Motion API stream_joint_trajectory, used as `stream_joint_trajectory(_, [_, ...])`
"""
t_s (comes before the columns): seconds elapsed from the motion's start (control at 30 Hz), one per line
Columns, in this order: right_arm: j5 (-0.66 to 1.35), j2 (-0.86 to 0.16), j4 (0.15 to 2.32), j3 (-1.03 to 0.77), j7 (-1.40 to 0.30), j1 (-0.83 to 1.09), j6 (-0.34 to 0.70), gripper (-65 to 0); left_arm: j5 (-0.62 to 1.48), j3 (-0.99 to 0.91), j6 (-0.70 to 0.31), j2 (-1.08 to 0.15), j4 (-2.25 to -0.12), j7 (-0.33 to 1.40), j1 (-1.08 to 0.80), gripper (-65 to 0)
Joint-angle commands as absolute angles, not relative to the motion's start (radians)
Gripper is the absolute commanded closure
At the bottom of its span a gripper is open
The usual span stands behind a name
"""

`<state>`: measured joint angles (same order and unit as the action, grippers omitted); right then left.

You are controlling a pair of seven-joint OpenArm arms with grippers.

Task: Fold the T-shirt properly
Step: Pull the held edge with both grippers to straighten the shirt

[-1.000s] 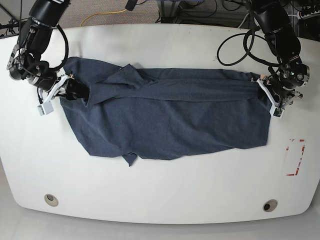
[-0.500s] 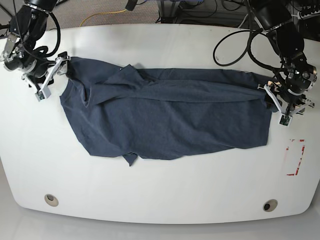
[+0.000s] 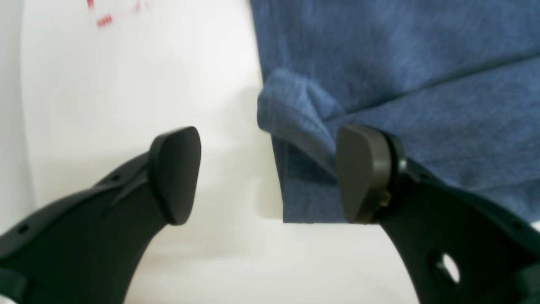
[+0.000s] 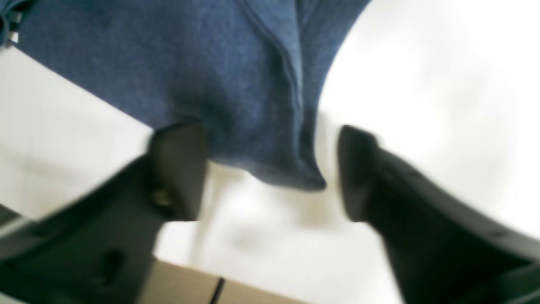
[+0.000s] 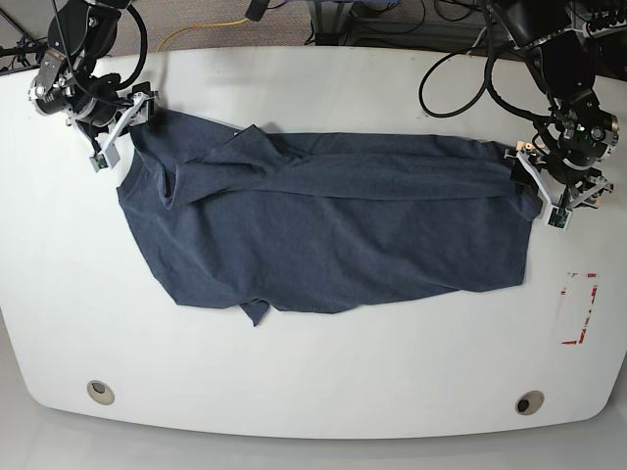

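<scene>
The dark navy T-shirt point(image 5: 323, 225) lies flat across the white table point(image 5: 313, 382), its upper part folded down into a long band. No lettering shows. My left gripper point(image 5: 542, 191) stands at the shirt's right edge. In the left wrist view the left gripper point(image 3: 270, 175) is open, and a rolled corner of the T-shirt point(image 3: 295, 122) lies between the pads, close to the right pad point(image 3: 363, 173). My right gripper point(image 5: 124, 127) is at the shirt's upper left corner. In the blurred right wrist view the right gripper point(image 4: 270, 173) is open, with a tip of the T-shirt point(image 4: 253, 139) between the fingers, unpinched.
A red dashed marking point(image 5: 578, 308) is on the table right of the shirt. Two round holes point(image 5: 99, 390) point(image 5: 529, 402) sit near the front edge. Black cables point(image 5: 460, 88) trail over the back right of the table.
The right gripper has let go of the left sleeve area and moved back toward the far left corner. The left gripper has opened, released the right edge and shifted slightly outward.
</scene>
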<state>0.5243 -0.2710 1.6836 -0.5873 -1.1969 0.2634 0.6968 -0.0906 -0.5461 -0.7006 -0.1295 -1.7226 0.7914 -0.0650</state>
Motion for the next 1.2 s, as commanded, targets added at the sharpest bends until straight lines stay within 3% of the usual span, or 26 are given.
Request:
stream_joint_trajectory(0.0, [0.533, -0.289, 1.662, -0.593, -1.181, 0.24, 0.698, -26.0, -0.082, -0.57, -0.698, -0.142, -1.687, 0.748, -0.054, -46.7])
stream_joint_trajectory(0.1, [0.533, -0.292, 1.661, -0.593, -1.179, 0.239, 0.698, -17.8, -0.082, -0.598, -0.698, -0.142, -1.653, 0.745, -0.051, -46.7])
stream_joint_trajectory(0.6, [0.524, -0.291, 1.662, -0.595, -1.179, 0.236, 0.698, -16.8, -0.087, -0.588, -0.698, -0.143, -1.535, 0.748, -0.081, -45.3])
stream_joint_trajectory(0.67, [0.524, -0.292, 1.664, -0.595, -1.179, 0.234, 0.698, -16.6, -0.085, -0.588, -0.698, -0.143, -1.506, 0.748, -0.082, -40.0])
stream_joint_trajectory(0.8, [0.524, -0.295, 1.666, -0.595, -1.179, 0.234, 0.698, -15.1, -0.088, -0.588, -0.698, -0.143, -1.472, 0.746, -0.084, -21.1])
stream_joint_trajectory(0.83, [0.522, -0.295, 1.666, -0.595, -1.179, 0.234, 0.698, -12.2, -0.09, -0.59, -0.698, -0.143, -1.471, 0.746, -0.084, -15.7])
stream_joint_trajectory(0.9, [0.522, -0.298, 1.666, -0.593, -1.179, 0.232, 0.698, 0.0, -0.09, -0.59, -0.698, -0.143, -1.472, 0.746, -0.084, -3.2])
stream_joint_trajectory(0.93, [0.522, -0.303, 1.667, -0.593, -1.181, 0.232, 0.698, 0.0, -0.09, -0.59, -0.698, -0.143, -1.474, 0.746, -0.084, -0.1])
stream_joint_trajectory(1.17, [0.522, -0.369, 1.713, -0.59, -1.185, 0.262, 0.698, 0.0, -0.088, -0.591, -0.698, -0.165, -1.581, 0.748, -0.153, 0.0])
